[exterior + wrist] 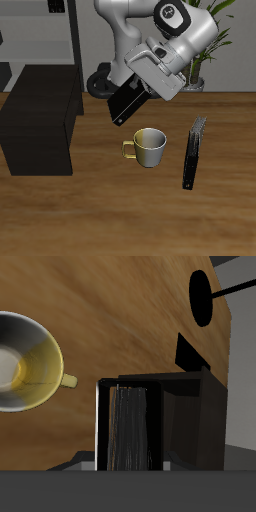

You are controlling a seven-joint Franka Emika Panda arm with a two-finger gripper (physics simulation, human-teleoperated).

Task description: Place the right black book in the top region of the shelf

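My gripper (137, 92) is shut on the right black book (124, 104), a thick glossy black book, and holds it tilted in the air above the table. It hangs between the shelf (40, 118) and the mug (150, 147), a little farther back than the mug. The shelf is a low matte black cabinet with a flat bare top. In the wrist view the book (155, 421) shows end-on, its page edges toward the camera, held in my gripper (135, 461). The fingertips show on either side of the book.
A slimmer, longer black book (193, 152) stands upright on the table beside the mug (25, 361). A tall thin-framed dark rack (45, 35) stands behind the shelf. A potted plant (205, 60) stands at the back. A black round base (202, 301) sits on the table.
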